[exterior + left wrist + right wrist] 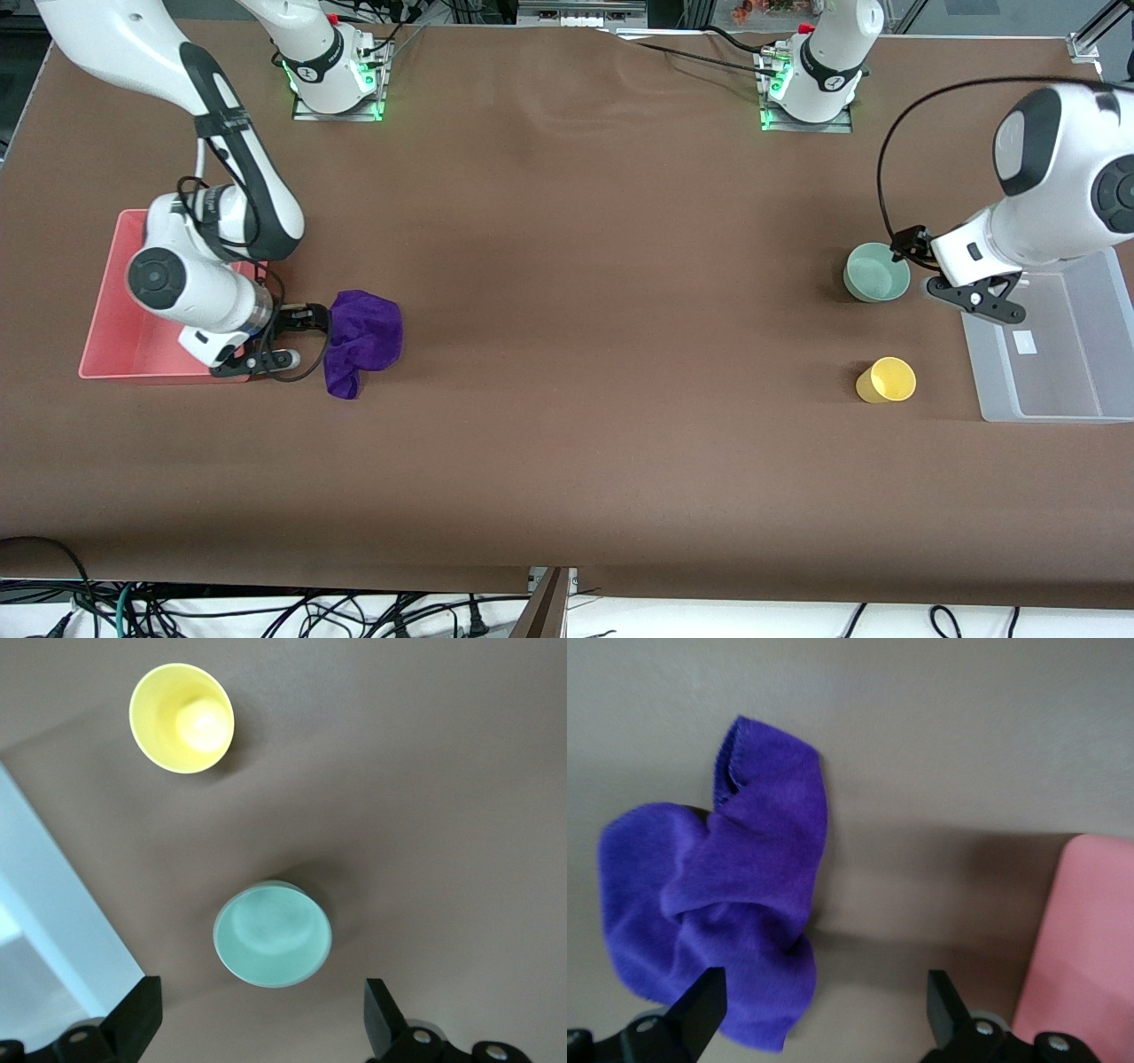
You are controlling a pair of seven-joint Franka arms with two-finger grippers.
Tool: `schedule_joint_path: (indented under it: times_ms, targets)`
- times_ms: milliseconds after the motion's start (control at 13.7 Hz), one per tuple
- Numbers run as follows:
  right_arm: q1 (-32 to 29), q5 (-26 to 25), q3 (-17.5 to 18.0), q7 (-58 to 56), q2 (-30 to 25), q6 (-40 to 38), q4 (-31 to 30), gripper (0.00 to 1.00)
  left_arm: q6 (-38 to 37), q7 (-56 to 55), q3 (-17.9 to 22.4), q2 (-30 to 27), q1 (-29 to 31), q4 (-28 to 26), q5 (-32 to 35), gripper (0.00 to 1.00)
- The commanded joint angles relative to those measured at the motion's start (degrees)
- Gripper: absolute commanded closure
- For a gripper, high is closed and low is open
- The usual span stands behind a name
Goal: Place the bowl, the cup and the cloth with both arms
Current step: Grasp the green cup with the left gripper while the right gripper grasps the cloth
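A brown table is seen from above, with two white robot arms reaching in from the top edge. At the right arm's end of the table, the right gripper point(306, 323) is held low beside the purple cloth point(361, 341), which lies rumpled on the table next to the pink bin point(106, 341); in the right wrist view the fingers point(700, 1001) are spread, with nothing held. At the left arm's end, the left gripper point(912, 248) is poised by the mint-green bowl point(876, 272), its fingers point(142, 1014) likewise spread and empty. The yellow cup point(885, 380) stands upright nearer the front camera than the bowl, both just beside the clear bin point(1063, 390). Nothing appears to be placed yet; the reaching step seems to be in hand. Next, each gripper would likely need to be lowered and closed: on a cloth fold, and across the bowl's rim
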Motion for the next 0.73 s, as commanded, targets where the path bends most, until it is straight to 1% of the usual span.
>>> schedule_joint_path:
  times_ms: [0,146,219,291,510,583,656]
  targets:
    - [-0.18,0.18,0.36,0.36,0.41,6.00,-3.24,0.00,8.98,10.32,-0.35,1.40,1.91,-5.10,0.76,0.00]
    - [0.61,0.18,0.36,0.36,1.56,8.64,-3.07,0.00,17.40,17.52,-0.35,2.02,3.75,-10.54,0.68,0.00]
    - [0.96,0.18,0.36,0.36,1.82,9.35,-2.89,0.00,21.80,19.12,-0.35,2.98,3.93,-13.01,0.68,0.00]
    - [1.22,0.18,0.44,0.44,2.17,9.45,-2.63,0.00,24.54,20.88,-0.35,4.73,4.46,-13.99,0.76,0.01]
    - [1.23,0.27,1.14,0.53,2.09,9.36,-1.40,0.00,30.62,28.26,-0.35,10.53,7.44,-14.26,0.76,0.03]
    - [1.31,1.40,1.32,0.53,2.09,9.27,-0.87,0.00,31.59,28.98,-0.35,12.46,8.49,-14.26,0.76,0.12]
    - [1.31,3.68,1.76,0.44,2.18,9.27,-0.35,0.00,32.04,29.07,-0.43,13.26,8.85,-14.26,0.76,0.34]
